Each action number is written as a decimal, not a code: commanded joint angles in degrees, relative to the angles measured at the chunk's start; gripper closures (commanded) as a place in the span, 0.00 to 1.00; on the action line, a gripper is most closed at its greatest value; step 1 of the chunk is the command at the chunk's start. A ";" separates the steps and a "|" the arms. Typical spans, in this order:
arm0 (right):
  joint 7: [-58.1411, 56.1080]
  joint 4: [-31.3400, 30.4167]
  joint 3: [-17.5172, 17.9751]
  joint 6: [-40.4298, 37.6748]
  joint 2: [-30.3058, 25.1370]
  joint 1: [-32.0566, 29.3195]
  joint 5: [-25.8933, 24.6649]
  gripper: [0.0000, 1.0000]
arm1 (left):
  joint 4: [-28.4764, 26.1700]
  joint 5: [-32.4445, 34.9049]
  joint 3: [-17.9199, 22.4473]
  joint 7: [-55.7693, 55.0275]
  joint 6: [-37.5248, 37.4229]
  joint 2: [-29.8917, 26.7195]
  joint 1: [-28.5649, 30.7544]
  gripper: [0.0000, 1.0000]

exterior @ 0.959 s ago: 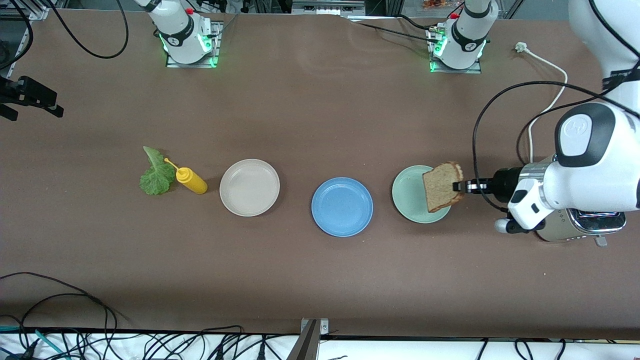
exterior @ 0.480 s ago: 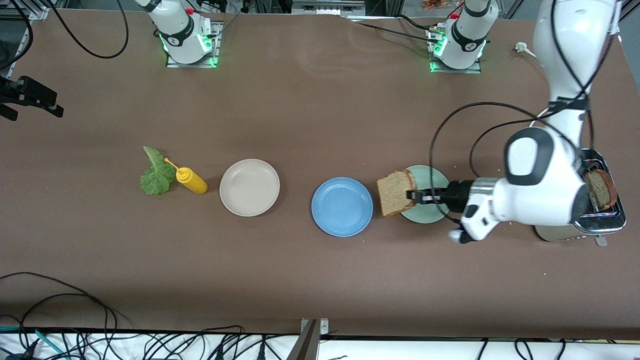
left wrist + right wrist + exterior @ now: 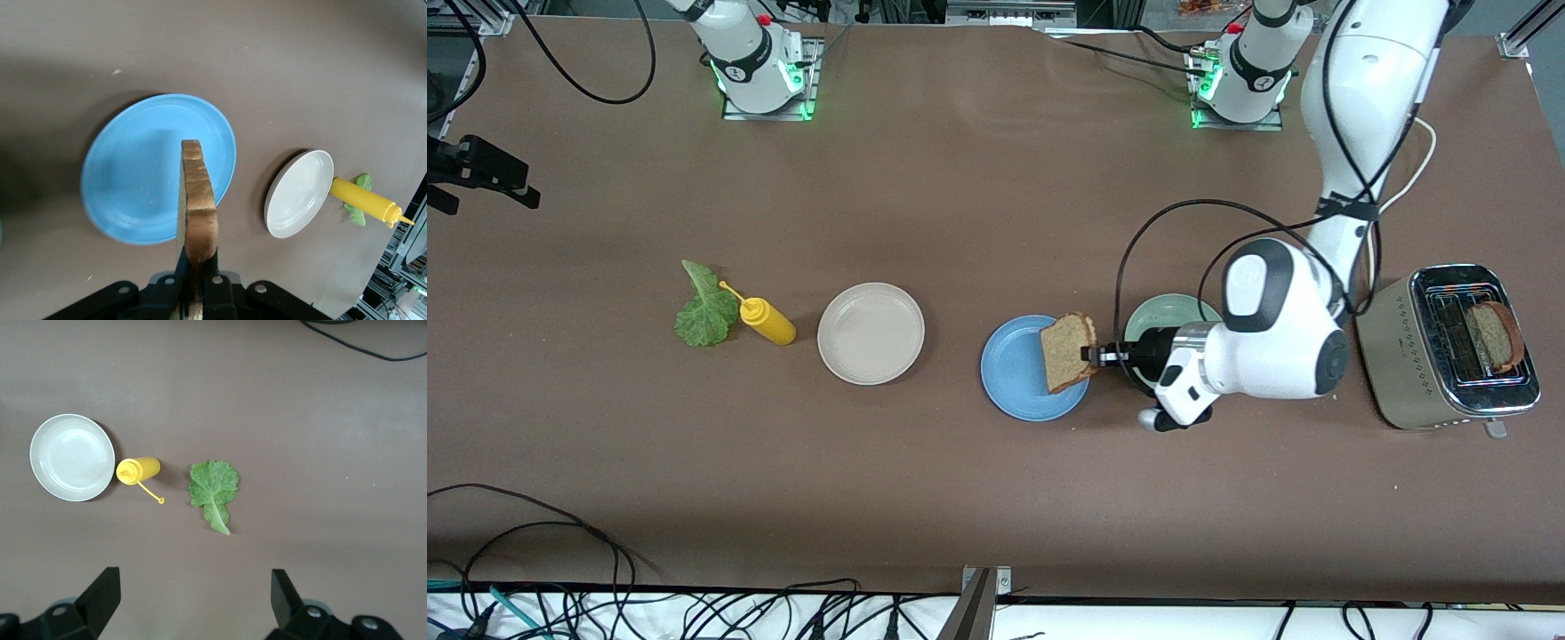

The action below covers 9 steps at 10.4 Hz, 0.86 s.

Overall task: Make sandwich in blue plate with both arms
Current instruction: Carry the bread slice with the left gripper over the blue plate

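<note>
While left gripper (image 3: 1089, 354) pinches bread slice (image 3: 1067, 352) on edge, slice hangs directly over blue plate (image 3: 1018, 373), toward plate's green-plate side. Right gripper (image 3: 193, 600) spread, waiting high above bare table near lettuce leaf (image 3: 213, 487).

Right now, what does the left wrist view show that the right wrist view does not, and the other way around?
Only the left wrist view shows the blue plate and the bread slice held edge-on over it by the left claw, which is shut on the slice. Only the right wrist view shows the open fingers of the right claw, up in the air over bare table near the lettuce leaf. Both show the beige plate, the yellow bottle beside it, and the lettuce, though the left wrist view catches only a bit of leaf past the bottle.
</note>
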 commanded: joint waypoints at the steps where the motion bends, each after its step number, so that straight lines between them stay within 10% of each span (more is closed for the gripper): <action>1: -0.22 0.75 0.23 -0.90 -0.21 -0.35 0.11 0.00 | 2.07 -2.38 0.55 2.72 7.53 3.93 -4.53 1.00; 9: -0.22 0.75 0.23 -0.90 -0.21 -0.35 0.11 0.00 | 2.07 -7.03 0.55 5.17 12.30 6.93 -6.48 1.00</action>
